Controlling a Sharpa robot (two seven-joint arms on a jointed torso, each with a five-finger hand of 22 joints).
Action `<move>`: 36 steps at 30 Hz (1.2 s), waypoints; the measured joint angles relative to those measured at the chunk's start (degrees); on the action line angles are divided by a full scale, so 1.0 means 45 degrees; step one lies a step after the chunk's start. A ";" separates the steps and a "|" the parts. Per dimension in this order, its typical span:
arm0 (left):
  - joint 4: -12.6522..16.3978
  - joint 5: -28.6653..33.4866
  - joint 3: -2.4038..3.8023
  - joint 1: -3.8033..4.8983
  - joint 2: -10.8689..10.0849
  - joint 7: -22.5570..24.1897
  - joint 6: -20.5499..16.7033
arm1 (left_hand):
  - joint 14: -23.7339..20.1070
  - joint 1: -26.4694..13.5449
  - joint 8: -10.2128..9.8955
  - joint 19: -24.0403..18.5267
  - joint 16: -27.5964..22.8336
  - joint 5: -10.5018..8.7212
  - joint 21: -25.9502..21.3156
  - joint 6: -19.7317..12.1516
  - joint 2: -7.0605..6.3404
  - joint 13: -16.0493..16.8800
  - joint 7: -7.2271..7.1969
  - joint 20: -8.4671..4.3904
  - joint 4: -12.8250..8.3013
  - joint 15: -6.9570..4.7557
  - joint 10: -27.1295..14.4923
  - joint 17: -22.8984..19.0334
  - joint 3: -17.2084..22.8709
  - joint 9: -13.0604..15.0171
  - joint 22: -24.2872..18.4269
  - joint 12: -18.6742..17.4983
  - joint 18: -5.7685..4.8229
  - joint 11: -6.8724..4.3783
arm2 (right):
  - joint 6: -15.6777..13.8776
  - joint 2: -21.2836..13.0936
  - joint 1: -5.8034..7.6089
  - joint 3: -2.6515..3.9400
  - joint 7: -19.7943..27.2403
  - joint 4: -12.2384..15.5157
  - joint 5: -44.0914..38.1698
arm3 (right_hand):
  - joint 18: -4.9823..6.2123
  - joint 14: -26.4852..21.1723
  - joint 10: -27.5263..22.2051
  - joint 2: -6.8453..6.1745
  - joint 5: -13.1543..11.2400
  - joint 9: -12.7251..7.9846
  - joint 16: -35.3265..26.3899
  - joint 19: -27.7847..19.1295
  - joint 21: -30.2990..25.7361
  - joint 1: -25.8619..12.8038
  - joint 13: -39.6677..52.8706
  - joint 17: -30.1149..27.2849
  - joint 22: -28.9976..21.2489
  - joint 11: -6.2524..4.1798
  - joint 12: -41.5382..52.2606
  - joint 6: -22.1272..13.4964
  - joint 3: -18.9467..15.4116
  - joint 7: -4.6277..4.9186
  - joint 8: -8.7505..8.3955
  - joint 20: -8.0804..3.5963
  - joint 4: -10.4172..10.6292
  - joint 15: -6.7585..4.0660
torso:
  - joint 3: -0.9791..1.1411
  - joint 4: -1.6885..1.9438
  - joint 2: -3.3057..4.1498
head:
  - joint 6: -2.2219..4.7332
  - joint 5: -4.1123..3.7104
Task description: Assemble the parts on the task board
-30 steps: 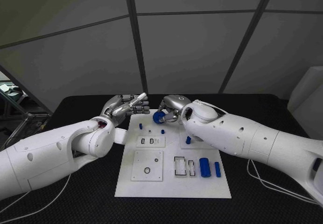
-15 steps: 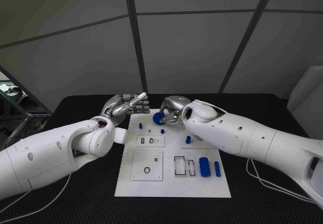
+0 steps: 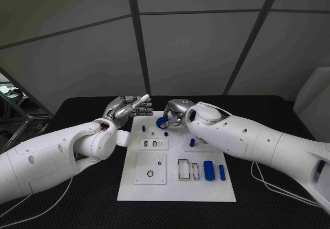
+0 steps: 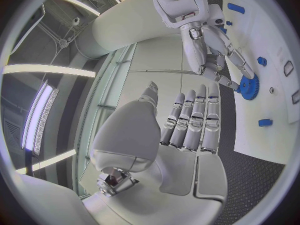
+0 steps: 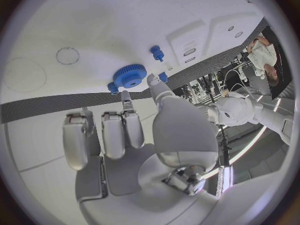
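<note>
The white task board (image 3: pixel 175 188) lies in the middle of the black table. My right hand (image 3: pixel 176 111) hovers over the board's far end and pinches a blue gear (image 3: pixel 162 122) between thumb and fingertip; the gear (image 5: pixel 129 76) is just above the white board (image 5: pixel 75 25). My left hand (image 3: pixel 130 108) is raised beside the board's far left corner, fingers stretched out and holding nothing. The left wrist view shows those straight fingers (image 4: pixel 190 120) with the right hand (image 4: pixel 209 50) and the gear (image 4: pixel 249 87) beyond them.
Small blue pegs stand on the board's far half (image 3: pixel 144 128), (image 3: pixel 166 134), (image 3: pixel 192 142). Two blue cylinders (image 3: pixel 209 170), (image 3: pixel 222 172) lie at its right side next to rectangular slots (image 3: pixel 184 170). A plate with a ring outline (image 3: pixel 150 169) sits at the near left.
My right hand has sunk slightly toward the board with the gear. The left hand has stayed where it was.
</note>
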 measured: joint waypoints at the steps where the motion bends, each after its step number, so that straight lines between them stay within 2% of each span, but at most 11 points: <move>1: -0.0001 0.0000 0.0000 0.0000 0.0000 -0.0002 0.0000 | 0.0000 0.0000 0.0000 0.0000 0.0000 0.0000 0.0000 0.0000 0.0000 0.0000 0.0000 0.0000 0.0000 0.0000 0.0000 0.0000 0.0000 0.0000 0.0000 0.0000 0.0000 0.0000 | 0.0028 -0.0011 0.0000 -0.0001 0.0000 -0.0010 0.0024 | 0.0001 0.0000 0.0000 -0.0005 0.0000 0.0000 0.0000 0.0000 0.0000 -0.0026 0.0000 0.0000 0.0000 0.0000 0.0000 0.0000 -0.0054 0.0000 0.0000 0.0000 0.0080 0.0000 | 0.0000 0.0001 0.0000 | 0.0005 -0.0005; 6: -0.0013 0.0000 0.0000 0.0000 0.0000 -0.0005 0.0001 | 0.0000 0.0000 0.0000 0.0000 0.0000 -0.0048 0.0000 0.0000 0.0000 0.0000 0.0000 0.0000 0.0000 0.0000 0.0000 0.0000 0.0000 0.0000 0.0001 0.0000 0.0000 0.0000 | -0.0142 -0.0220 0.0000 -0.0004 0.0052 0.0153 0.0151 | 0.0000 0.0000 0.0000 -0.0004 0.0094 0.0001 0.0000 0.0000 0.0000 -0.0025 0.0000 0.0000 -0.0001 0.0000 0.0000 0.0000 -0.0113 0.0000 0.0000 0.0000 0.0420 0.0000 | 0.0000 0.0001 0.0001 | 0.0042 -0.0006; 9: -0.0020 -0.0001 0.0000 0.0000 -0.0005 -0.0006 0.0002 | 0.0000 0.0000 0.0000 0.0000 0.0000 -0.0048 0.0000 0.0000 0.0000 0.0000 0.0000 0.0000 0.0000 0.0000 0.0000 0.0000 0.0000 0.0000 0.0001 0.0000 0.0000 0.0000 | -0.0536 -0.0525 -0.0009 -0.0004 0.0166 0.0440 0.0281 | 0.0000 0.0000 0.0000 -0.0003 0.0102 0.0001 0.0000 0.0000 0.0000 -0.0024 0.0000 -0.0001 -0.0001 0.0000 0.0000 0.0071 -0.0113 -0.0071 0.0000 0.0000 0.0420 0.0000 | 0.0005 0.0000 0.0000 | 0.0078 -0.0007; 11: -0.0036 -0.0001 0.0000 0.0000 -0.0031 -0.0006 0.0002 | 0.0000 0.0000 0.0000 0.0000 0.0000 -0.0048 0.0000 0.0000 0.0000 0.0000 0.0000 0.0000 0.0000 0.0000 0.0000 0.0000 0.0000 0.0000 0.0002 0.0000 0.0001 0.0000 | -0.0987 -0.0953 -0.0021 -0.0004 0.0340 0.0845 0.0468 | 0.0001 0.0000 0.0000 0.0072 0.0104 0.0001 0.0000 0.0000 0.0000 0.0060 0.0000 -0.0001 -0.0002 0.0000 0.0000 0.0071 -0.0113 -0.0071 0.0000 -0.0001 0.0420 0.0000 | 0.0007 -0.0015 -0.0004 | 0.0109 -0.0007; 16: -0.0044 -0.0001 -0.0001 0.0000 -0.0124 -0.0006 0.0002 | 0.0000 -0.0039 0.0000 0.0000 0.0000 -0.0048 0.0000 0.0000 0.0039 0.0000 0.0000 0.0000 0.0000 0.0000 0.0000 0.0000 0.0000 0.0000 0.0002 0.0000 0.0000 0.0000 | -0.1688 -0.2520 -0.0030 0.0010 0.1013 0.1904 0.1377 | 0.0000 0.0000 0.0000 0.0082 0.0149 0.0002 -0.0078 0.0000 0.0000 0.0882 0.0000 -0.0001 -0.0002 0.0000 -0.0011 0.0194 0.0114 -0.0096 0.0000 -0.0001 0.0142 0.0000 | 0.0007 -0.0083 -0.0040 | 0.0197 -0.0044; 19: -0.0043 -0.0001 -0.0002 0.0000 -0.0190 -0.0006 0.0002 | 0.0000 -0.0052 0.0000 0.0000 0.0000 -0.0048 0.0000 0.0000 0.0052 0.0000 0.0000 0.0000 0.0000 0.0000 0.0000 0.0000 0.0000 0.0000 0.0002 0.0000 0.0000 0.0000 | -0.1715 -0.3588 -0.0030 0.0012 0.1596 0.2384 0.2294 | 0.0001 0.0000 0.0000 0.0034 0.0149 0.0002 -0.0180 0.0000 -0.0021 0.1278 0.0000 -0.0002 -0.0003 -0.0001 -0.0216 0.0234 0.0131 -0.0135 0.0000 -0.0001 -0.0163 0.0000 | 0.0013 -0.0168 -0.0071 | 0.0210 -0.0018; 22: -0.0053 -0.0001 -0.0002 0.0000 -0.0222 -0.0006 0.0001 | 0.0000 -0.0052 0.0000 0.0000 0.0000 -0.0048 0.0000 0.0000 0.0052 0.0000 0.0000 0.0000 0.0000 0.0000 0.0000 0.0000 0.0000 0.0000 0.0003 0.0000 0.0001 0.0000 | -0.1585 -0.4573 -0.0028 0.0012 0.2213 0.2601 0.3346 | 0.0000 0.0000 0.0000 -0.0208 0.0091 -0.0013 -0.0269 0.0000 -0.0143 0.1528 0.0000 -0.0002 -0.0003 -0.0001 -0.0407 0.0234 -0.0004 -0.0135 0.0001 -0.0001 -0.0439 0.0000 | 0.0029 -0.0271 -0.0107 | 0.0244 0.0029; 25: -0.0101 -0.0001 -0.0002 0.0000 -0.0218 -0.0006 0.0001 | 0.0000 -0.0052 0.0000 0.0000 0.0000 -0.0048 0.0000 0.0000 0.0051 0.0000 0.0000 0.0000 0.0000 0.0000 0.0000 0.0000 0.0000 0.0000 0.0003 0.0001 0.0000 0.0000 | -0.1430 -0.5258 -0.0026 0.0012 0.2645 0.2651 0.4210 | -0.0001 0.0000 0.0000 -0.0229 0.0090 -0.0013 -0.0271 0.0000 -0.0204 0.1700 0.0000 -0.0002 -0.0003 -0.0001 -0.0455 0.0277 -0.0060 -0.0091 0.0000 -0.0001 -0.0628 0.0000 | 0.0056 -0.0371 -0.0138 | 0.0278 0.0040; 28: -0.0145 -0.0001 -0.0002 -0.0001 -0.0197 -0.0006 0.0002 | 0.0000 -0.0052 0.0000 0.0000 0.0000 -0.0048 0.0000 -0.0001 0.0051 0.0000 0.0000 0.0000 0.0000 0.0000 0.0000 0.0000 0.0000 0.0000 0.0003 0.0001 0.0001 0.0000 | -0.1251 -0.5691 -0.0026 0.0012 0.2983 0.2557 0.4930 | 0.0000 0.0000 0.0000 -0.0219 0.0090 -0.0013 -0.0271 0.0000 -0.0204 0.1875 0.0000 -0.0002 -0.0003 -0.0001 -0.0455 0.0323 -0.0056 -0.0137 0.0001 -0.0001 -0.0770 0.0000 | 0.0082 -0.0444 -0.0162 | 0.0297 0.0042; 30: -0.0170 -0.0001 -0.0002 -0.0001 -0.0169 -0.0006 0.0004 | 0.0000 -0.0052 0.0000 0.0000 0.0000 -0.0048 0.0000 0.0000 0.0051 0.0000 0.0000 0.0000 0.0000 0.0000 0.0000 0.0008 0.0000 0.0000 0.0004 0.0000 0.0000 0.0000 | -0.1147 -0.5846 -0.0026 0.0013 0.3125 0.2413 0.5244 | 0.0000 0.0000 0.0000 -0.0178 0.0090 -0.0012 -0.0337 0.0000 -0.0251 0.1920 -0.0001 -0.0002 -0.0003 -0.0001 -0.0455 0.0373 -0.0047 -0.0102 0.0000 -0.0001 -0.0857 0.0000 | 0.0096 -0.0466 -0.0168 | 0.0316 0.0013; 36: -0.0281 -0.0001 -0.0002 -0.0006 -0.0098 -0.0005 0.0014 | 0.0000 -0.0051 0.0000 0.0000 0.0000 -0.0048 0.0000 0.0000 0.0051 0.0000 0.0000 0.0000 0.0000 0.0000 0.0000 0.0010 0.0000 0.0000 0.0004 0.0001 0.0001 0.0000 | -0.0810 -0.6093 -0.0027 0.0012 0.3484 0.1989 0.5877 | 0.0000 0.0000 -0.0038 -0.0152 0.0090 -0.0012 -0.0337 0.0000 -0.0259 0.2210 0.0000 -0.0003 -0.0004 -0.0060 -0.0512 0.0482 -0.0082 -0.0208 0.0001 -0.0001 -0.1130 0.0000 | 0.0118 -0.0477 -0.0166 | 0.0310 -0.0084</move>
